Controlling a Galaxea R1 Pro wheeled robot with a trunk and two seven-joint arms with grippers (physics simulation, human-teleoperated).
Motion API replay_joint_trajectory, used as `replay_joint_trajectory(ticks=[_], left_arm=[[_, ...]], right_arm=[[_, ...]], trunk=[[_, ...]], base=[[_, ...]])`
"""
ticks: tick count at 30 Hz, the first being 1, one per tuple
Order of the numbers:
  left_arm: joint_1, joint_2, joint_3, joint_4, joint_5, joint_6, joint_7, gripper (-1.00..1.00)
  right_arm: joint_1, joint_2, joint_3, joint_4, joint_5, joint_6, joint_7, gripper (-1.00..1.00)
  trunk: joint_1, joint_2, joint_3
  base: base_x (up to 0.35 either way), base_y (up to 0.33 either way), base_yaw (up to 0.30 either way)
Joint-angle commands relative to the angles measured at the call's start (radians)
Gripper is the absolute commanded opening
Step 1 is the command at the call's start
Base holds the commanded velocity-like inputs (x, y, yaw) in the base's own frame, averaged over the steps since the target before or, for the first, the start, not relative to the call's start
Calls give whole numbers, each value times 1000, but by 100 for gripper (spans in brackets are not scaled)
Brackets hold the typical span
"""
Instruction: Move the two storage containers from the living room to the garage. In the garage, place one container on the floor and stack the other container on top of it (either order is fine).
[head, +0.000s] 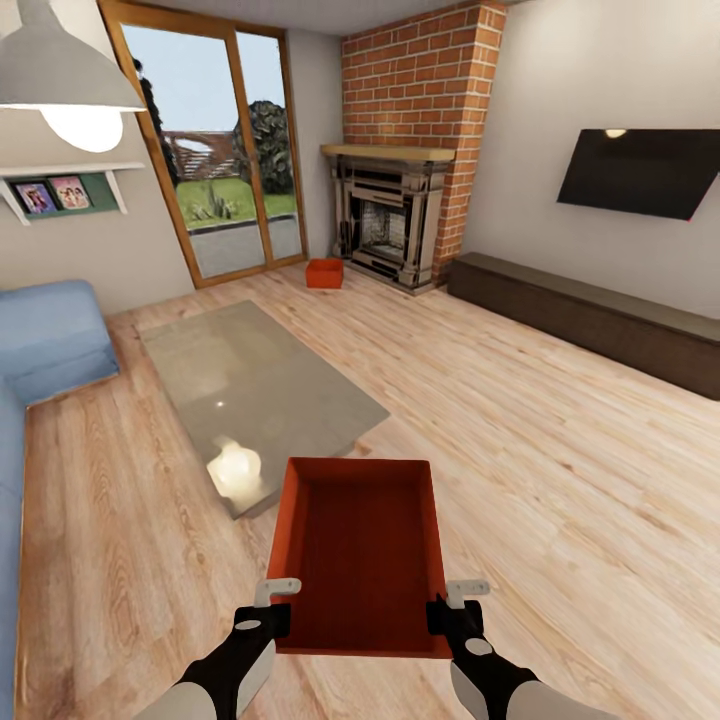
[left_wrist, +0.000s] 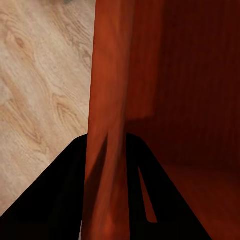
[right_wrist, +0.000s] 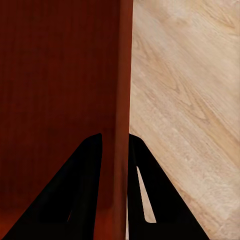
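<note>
The nearer storage container (head: 360, 555), an open orange-red bin, hangs level in front of the robot above the wood-plank floor (head: 560, 450), carried by both arms at its near end. The left gripper (head: 268, 620) is clamped over the left side wall, one finger inside the bin and one outside, as the left wrist view shows with the wall (left_wrist: 107, 125) running between the dark fingers (left_wrist: 55, 200); the right gripper (head: 452, 615) pinches the right wall the same way, its fingers (right_wrist: 80, 195) closed on either side of the rim (right_wrist: 121, 125). The second storage container (head: 324, 272) sits well apart on the floor at the far end of the living room, between the glass doors (head: 215, 150) and the brick fireplace (head: 390, 215). I'd judge the step in hand to be carrying the first bin out toward the garage, with nothing yet placed; the next move calls for turning the base away and driving while keeping both grips level, since the bin is held only at one end and could tip. The glass-topped low table (head: 250, 390) lies just beyond the bin's far edge and directly ahead, so going straight on is blocked. A blue sofa (head: 45, 340) lines the left, a long dark cabinet (head: 600, 315) stands under the wall television (head: 640, 170) on the right, and a pendant lamp (head: 65, 80) hangs overhead.
</note>
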Motion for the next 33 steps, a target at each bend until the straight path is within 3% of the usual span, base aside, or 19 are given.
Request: replay_joint_trajectory(ticks=[1, 21, 33], left_arm=[[0, 0, 9, -3, -8, 7, 11, -100], [0, 0, 9, -3, -8, 7, 11, -100], [0, 0, 9, -5, -8, 6, 12, -100]], right_arm=[[-1, 0, -30, 1, -7, -4, -11, -100], [-1, 0, -30, 1, -7, -4, -11, -100], [-1, 0, -30, 1, -7, -5, -11, -100]], trunk=[[1, -2, -1], [1, -2, 1], [1, -2, 19]], base=[[0, 0, 0], [0, 0, 0], [0, 0, 0]])
